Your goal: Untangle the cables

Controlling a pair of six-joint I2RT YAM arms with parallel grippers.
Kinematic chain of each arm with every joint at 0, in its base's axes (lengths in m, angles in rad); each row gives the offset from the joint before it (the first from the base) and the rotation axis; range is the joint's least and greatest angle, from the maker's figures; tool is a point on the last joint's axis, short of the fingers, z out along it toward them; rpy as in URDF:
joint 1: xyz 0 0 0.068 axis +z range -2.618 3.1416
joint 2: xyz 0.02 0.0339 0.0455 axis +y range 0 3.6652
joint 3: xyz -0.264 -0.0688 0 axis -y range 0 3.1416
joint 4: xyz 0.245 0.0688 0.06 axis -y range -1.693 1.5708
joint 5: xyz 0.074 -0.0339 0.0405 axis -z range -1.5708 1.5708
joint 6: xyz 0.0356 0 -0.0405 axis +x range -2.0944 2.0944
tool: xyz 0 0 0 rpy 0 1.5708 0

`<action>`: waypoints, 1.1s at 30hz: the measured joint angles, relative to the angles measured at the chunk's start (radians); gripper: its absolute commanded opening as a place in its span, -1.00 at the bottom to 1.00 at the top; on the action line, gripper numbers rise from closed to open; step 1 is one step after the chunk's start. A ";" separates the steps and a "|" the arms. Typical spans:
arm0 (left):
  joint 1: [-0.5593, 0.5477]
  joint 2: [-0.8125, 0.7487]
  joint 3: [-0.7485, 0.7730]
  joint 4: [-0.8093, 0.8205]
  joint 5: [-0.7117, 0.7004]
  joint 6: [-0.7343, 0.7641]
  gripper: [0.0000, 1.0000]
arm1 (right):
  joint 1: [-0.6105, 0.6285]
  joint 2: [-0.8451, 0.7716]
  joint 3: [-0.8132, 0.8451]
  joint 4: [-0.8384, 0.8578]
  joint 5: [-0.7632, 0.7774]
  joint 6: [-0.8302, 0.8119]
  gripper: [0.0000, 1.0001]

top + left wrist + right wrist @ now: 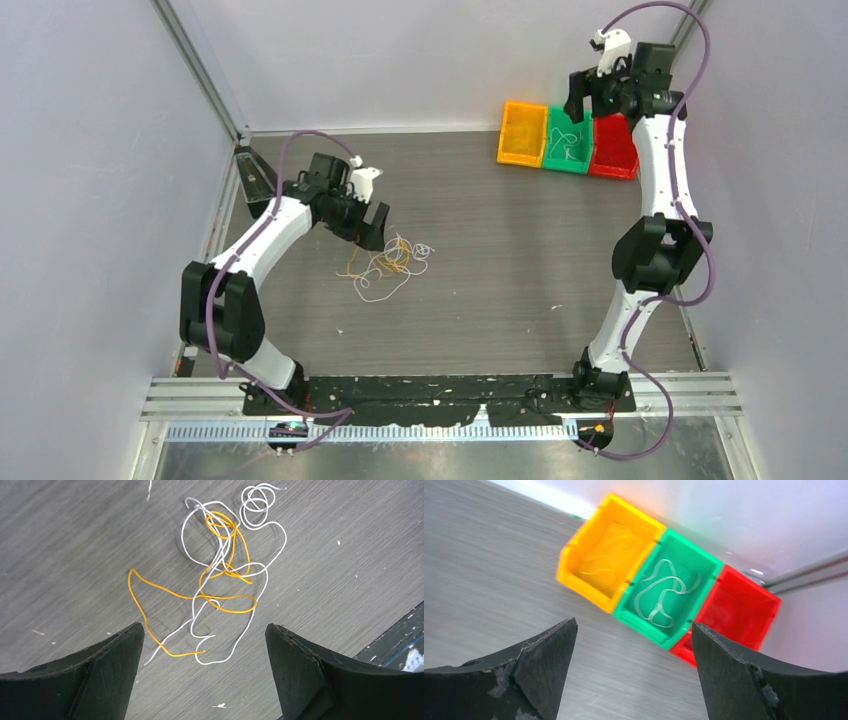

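Note:
A small tangle of thin cables (388, 262), orange and white, lies on the grey table left of centre. In the left wrist view an orange cable (181, 655) and a white cable (211, 663) loop over each other, with a tight white coil at the far end. My left gripper (368, 228) (204, 626) hovers open just above the tangle's near end, with nothing between its fingers. My right gripper (592, 100) (634, 623) is open and empty, raised over the bins at the back right. A white cable (659, 592) lies in the green bin.
Three small bins stand in a row at the back right: orange (503, 140) (584, 592), green (566, 168) (644, 625) and red (612, 173) (769, 605). Faint thin wires show in the orange bin. Walls close in the table on three sides. The right wrist view is blurred.

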 measured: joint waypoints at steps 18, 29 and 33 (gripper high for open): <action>0.077 0.119 -0.081 0.031 0.064 -0.113 0.61 | 0.566 -0.016 -0.451 -0.090 -0.296 0.194 0.43; 0.076 0.159 -0.108 0.104 0.143 -0.202 0.57 | 0.713 0.167 -0.441 -0.017 -0.211 0.248 0.26; 0.063 0.201 -0.108 0.135 0.151 -0.230 0.45 | 0.723 0.185 -0.438 0.000 -0.161 0.252 -0.06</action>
